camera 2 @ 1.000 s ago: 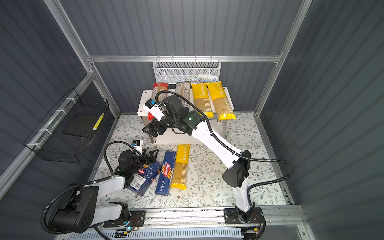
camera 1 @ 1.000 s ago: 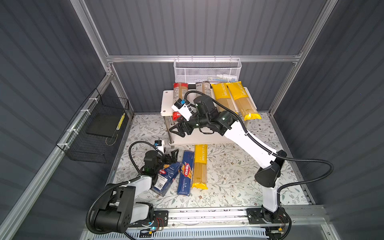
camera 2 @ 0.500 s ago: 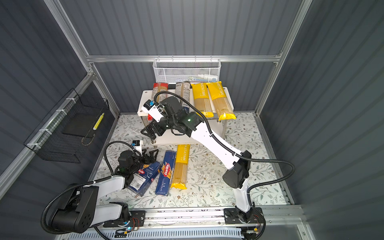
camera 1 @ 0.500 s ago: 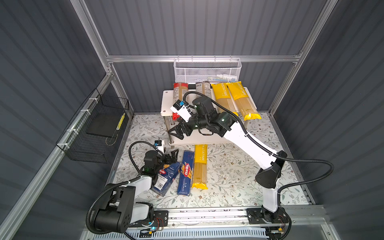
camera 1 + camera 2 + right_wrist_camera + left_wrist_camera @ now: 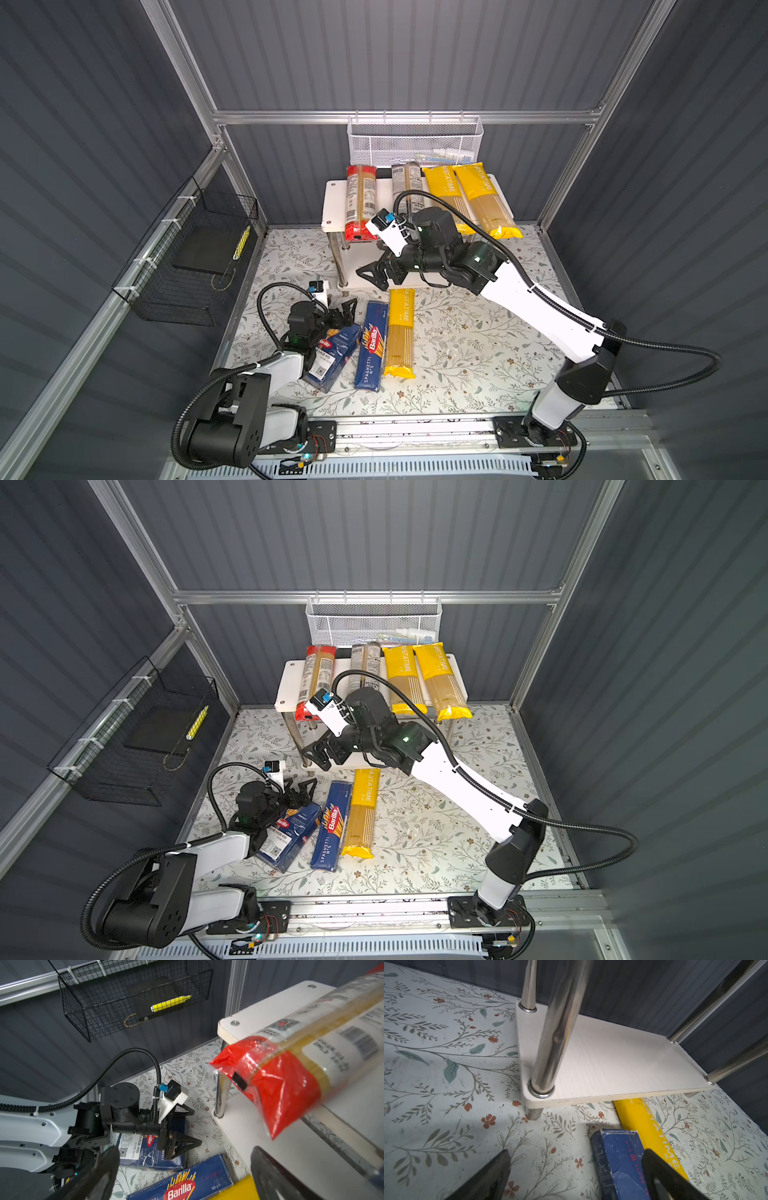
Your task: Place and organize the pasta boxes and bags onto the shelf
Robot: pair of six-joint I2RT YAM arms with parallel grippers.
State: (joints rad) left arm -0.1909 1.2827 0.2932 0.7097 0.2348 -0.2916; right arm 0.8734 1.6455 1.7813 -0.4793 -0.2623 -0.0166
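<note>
The right gripper [image 5: 372, 277] has its two fingers spread wide and holds nothing. It hangs just in front of the shelf [image 5: 332, 195], below the top board. A second ago it was higher up, right by the red tip of the red-ended bag [image 5: 360, 203], and its fingers were not as wide. Now it has let go and moved down and away.

That means the red-ended bag is put away. It lies flat on the shelf's top board, at the left end, with its red tip sticking out over the front edge. Next to it on the same board lie the dark-ended bag [image 5: 409, 187], the first yellow bag [image 5: 446, 195] and the second yellow bag [image 5: 482, 199].

Three things are not on the shelf yet. They lie on the floor [image 5: 478, 353] in front of it. The third yellow bag [image 5: 401, 332] has one end poking under the shelf's bottom board. The narrow box [image 5: 372, 347] lies beside it, and the wide box [image 5: 334, 353] is on its far side.

The left gripper [image 5: 348, 311] is spread open too, over the end of the wide box nearest the shelf. I think a box goes next.
</note>
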